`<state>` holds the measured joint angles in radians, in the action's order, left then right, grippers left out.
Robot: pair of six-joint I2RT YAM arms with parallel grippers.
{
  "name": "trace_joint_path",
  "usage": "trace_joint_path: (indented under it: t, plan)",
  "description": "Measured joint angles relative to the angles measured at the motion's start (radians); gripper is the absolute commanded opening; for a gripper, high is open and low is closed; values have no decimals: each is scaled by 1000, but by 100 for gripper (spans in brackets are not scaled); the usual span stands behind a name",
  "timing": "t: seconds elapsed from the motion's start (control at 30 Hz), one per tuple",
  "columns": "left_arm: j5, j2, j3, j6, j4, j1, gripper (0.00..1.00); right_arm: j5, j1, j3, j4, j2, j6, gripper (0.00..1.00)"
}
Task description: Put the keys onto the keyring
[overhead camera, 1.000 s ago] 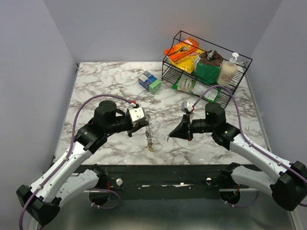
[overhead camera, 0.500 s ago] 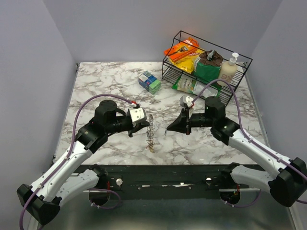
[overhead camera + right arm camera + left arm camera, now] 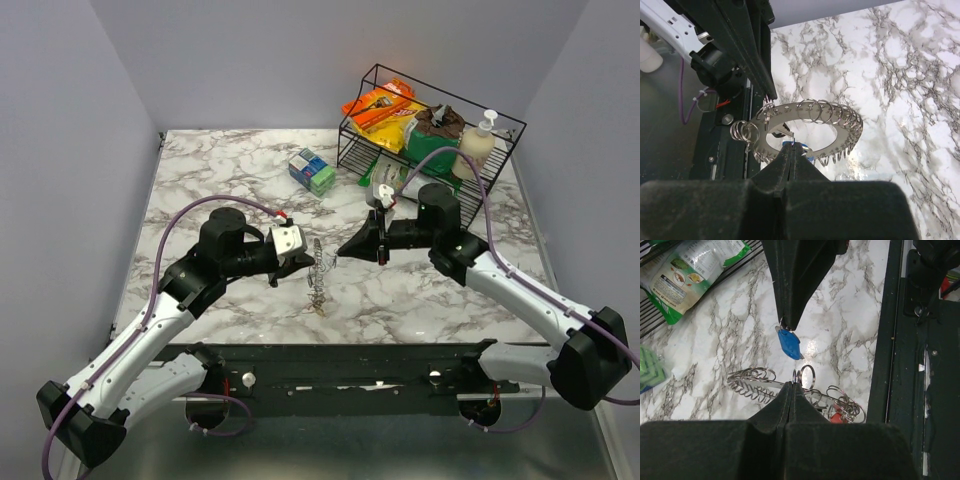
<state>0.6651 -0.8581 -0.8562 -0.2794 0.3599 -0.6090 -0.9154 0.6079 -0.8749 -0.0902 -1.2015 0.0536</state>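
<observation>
The keyring [image 3: 318, 272] is a silvery flat ring hung with many small wire loops. My left gripper [image 3: 306, 259] is shut on one of its loops and holds it above the marble table. In the left wrist view the keyring [image 3: 752, 384] sits just past my closed fingertips [image 3: 788, 392], with a red key head [image 3: 837, 416] among the loops. My right gripper [image 3: 341, 254] is shut on the blue key [image 3: 789, 344], its tip close to the ring. In the right wrist view the keyring [image 3: 840, 117] hangs right beyond my shut gripper [image 3: 792, 146], and the blue key [image 3: 809, 151] peeks out there.
A black wire rack [image 3: 500, 128] with snack bags and a soap bottle [image 3: 476, 145] stands at the back right. A green bag [image 3: 398, 181] lies before it. Small blue and green boxes [image 3: 312, 171] sit at the back centre. A dark rail [image 3: 380, 358] edges the table front.
My right gripper has moved left and slightly back with the blue key, closing the gap to the keyring. My left gripper has held the keyring nearly still.
</observation>
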Motion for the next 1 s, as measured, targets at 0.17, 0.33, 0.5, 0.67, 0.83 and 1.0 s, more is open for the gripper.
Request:
trace_joint_path:
  t: [0.17, 0.33, 0.5, 0.67, 0.83, 1.0]
  plan:
    - [6, -3, 0, 3, 0, 0, 0, -16, 2, -20, -22, -37, -6, 1]
    - [10, -10, 0, 10, -4, 0, 0, -16, 24, -31, -26, -48, -10, 1]
    - [10, -18, 0, 14, -4, 0, 0, -15, 58, -42, -31, -52, -10, 1]
    - [10, -20, 0, 16, -5, 0, 0, -14, 82, -43, -32, -68, -10, 1]
    - [10, -20, 0, 16, -5, 0, 0, -13, 87, -42, -37, -69, -11, 1]
    - [10, -20, 0, 18, -5, 0, 0, -13, 87, -42, -37, -69, -11, 1]
